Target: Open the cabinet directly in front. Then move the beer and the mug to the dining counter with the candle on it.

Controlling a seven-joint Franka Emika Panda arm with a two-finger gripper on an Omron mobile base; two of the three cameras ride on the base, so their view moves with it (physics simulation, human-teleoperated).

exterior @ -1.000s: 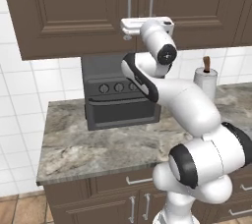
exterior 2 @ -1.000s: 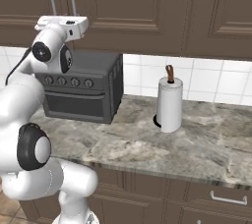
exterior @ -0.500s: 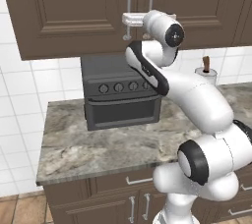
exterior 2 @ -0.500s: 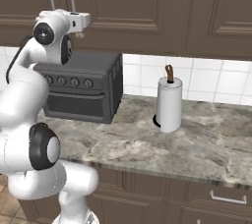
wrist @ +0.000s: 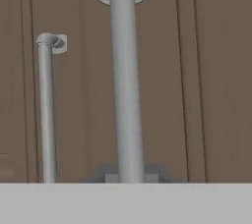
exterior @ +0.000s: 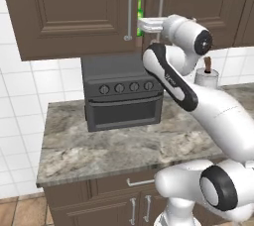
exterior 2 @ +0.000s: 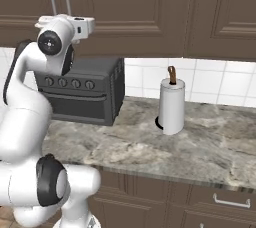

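The dark brown cabinet (exterior: 74, 12) hangs straight ahead, its two doors nearly closed. My gripper (exterior: 141, 24) is up at the right door's silver handle (wrist: 125, 80) and shut on it; in the hand view the bar runs down between my fingertips (wrist: 107, 175). The left door's handle (wrist: 45, 115) stands beside it. A thin green strip of the beer (exterior: 139, 14) shows in the gap between the doors. The mug is hidden behind the doors. The dining counter and the candle are out of view.
A dark toaster oven (exterior: 121, 91) sits on the short stone counter (exterior: 124, 145) right under the cabinet. A paper towel roll (exterior 2: 171, 104) stands to its right. Base cabinets with short handles (exterior: 139, 183) run below.
My jaws have closed in on the right door's handle. The upper arm has swung down and right while the hand stayed at the handles.
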